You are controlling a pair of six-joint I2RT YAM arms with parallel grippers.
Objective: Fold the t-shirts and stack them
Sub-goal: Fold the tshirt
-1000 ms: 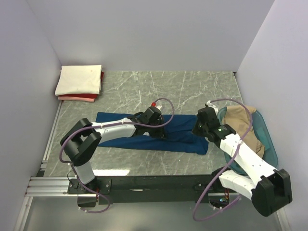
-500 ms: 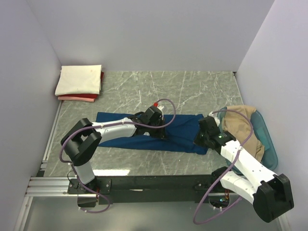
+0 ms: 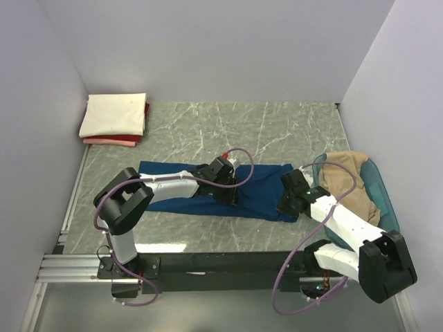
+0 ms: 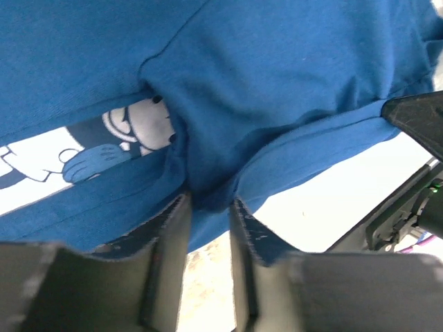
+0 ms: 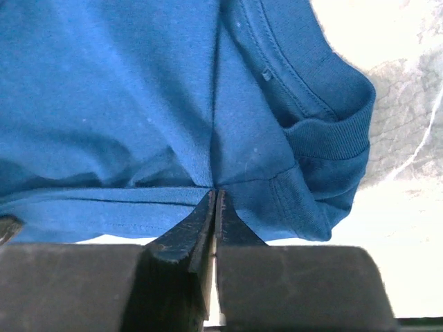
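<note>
Folding the dark blue t-shirt (image 3: 266, 197) flat on the table (image 3: 277, 131): pinched just ahead in the closed right end effector (image 5: 214, 197); bunched at the parted left end effector (image 4: 208, 207); keep pull level, smooth before creasing.

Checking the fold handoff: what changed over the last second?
The right claw, shut on the edge of the blue shirt, dropped toward the near side, its arm swinging with it. The left claw opened at the shirt's fold and shifted slightly toward the near side. Unchanged: folded pile in the far-left corner, tan shirt in the tub.
</note>
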